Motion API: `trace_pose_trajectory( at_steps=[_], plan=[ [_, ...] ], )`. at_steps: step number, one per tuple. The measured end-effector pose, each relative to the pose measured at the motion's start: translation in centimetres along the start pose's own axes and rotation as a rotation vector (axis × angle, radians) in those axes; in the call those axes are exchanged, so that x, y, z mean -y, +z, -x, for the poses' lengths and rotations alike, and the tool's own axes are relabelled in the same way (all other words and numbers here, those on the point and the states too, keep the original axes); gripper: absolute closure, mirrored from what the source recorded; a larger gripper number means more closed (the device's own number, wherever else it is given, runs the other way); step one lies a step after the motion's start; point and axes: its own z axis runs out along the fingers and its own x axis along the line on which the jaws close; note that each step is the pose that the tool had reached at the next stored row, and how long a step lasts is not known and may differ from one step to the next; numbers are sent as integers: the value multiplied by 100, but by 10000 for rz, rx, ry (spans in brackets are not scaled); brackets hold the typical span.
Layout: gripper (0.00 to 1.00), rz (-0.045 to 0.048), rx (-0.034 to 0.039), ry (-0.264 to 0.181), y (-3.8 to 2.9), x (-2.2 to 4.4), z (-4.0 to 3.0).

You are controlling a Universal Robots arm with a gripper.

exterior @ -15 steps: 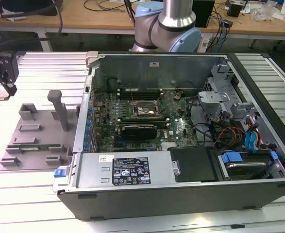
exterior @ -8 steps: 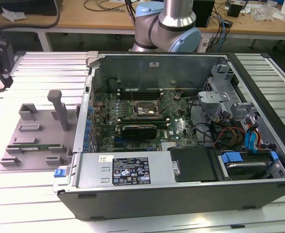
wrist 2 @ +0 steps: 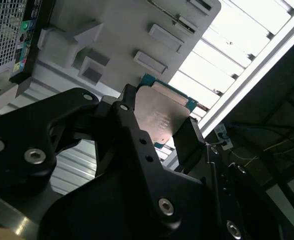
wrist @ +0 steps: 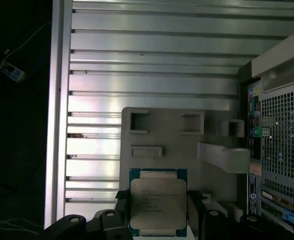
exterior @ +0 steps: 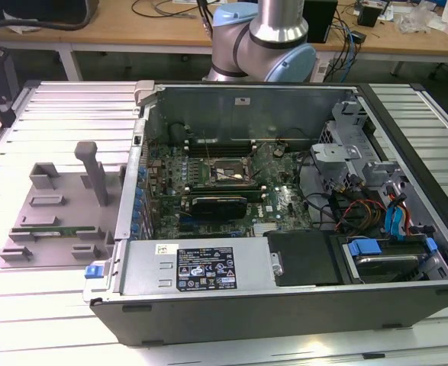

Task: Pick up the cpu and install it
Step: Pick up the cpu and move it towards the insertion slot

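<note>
Gripper [wrist: 158, 212] is clamped on the cpu [wrist: 158, 201], one finger per side, metal top toward the first wrist view. Cpu hangs over the grey tray [wrist: 162, 132]; they don't touch. Tray lies on a slatted alu table [wrist: 152, 75], w/ the open pc case [exterior: 285, 191] just beside it. A power strip [wrist: 5, 68] sits on dark floor, well apart from tray. Cpu's lower edge is in view between the fingers.

Exterior view over case [exterior: 285, 313], wrist views behind gripper [wrist: 157, 200], sharing tray [wrist: 172, 135]
</note>
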Motion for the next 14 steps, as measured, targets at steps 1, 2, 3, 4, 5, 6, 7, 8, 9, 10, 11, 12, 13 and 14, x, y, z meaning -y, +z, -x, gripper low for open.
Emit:
trace_pose_trajectory(
  at_steps=[1, 2, 3, 4, 5, 6, 7, 8, 9, 10, 11, 12, 13, 14],
  plan=[
    [45, 0, 3, 0, -55, -5, 2],
    [45, 1, 6, 0, -57, -5, 2],
    [45, 1, 7, 0, -58, -5, 2],
    [45, 2, 6, 0, -58, -5, 1],
    [45, 0, 5, 0, -60, -5, 1],
    [45, -1, 3, 0, -61, -5, 3],
    [45, -1, 2, 0, -61, -5, 10],
    [45, 0, 4, 0, -59, -4, 41],
    [45, 0, 5, 0, -58, -4, 63],
    [45, 0, 4, 0, -58, -3, 83],
    [45, 0, 4, 1, -58, -3, 112],
    [45, 0, 4, 1, -57, -2, 153],
    [45, 0, 5, 0, -55, -1, 202],
    [45, 0, 4, 0, -54, 0, 247]
  ],
)
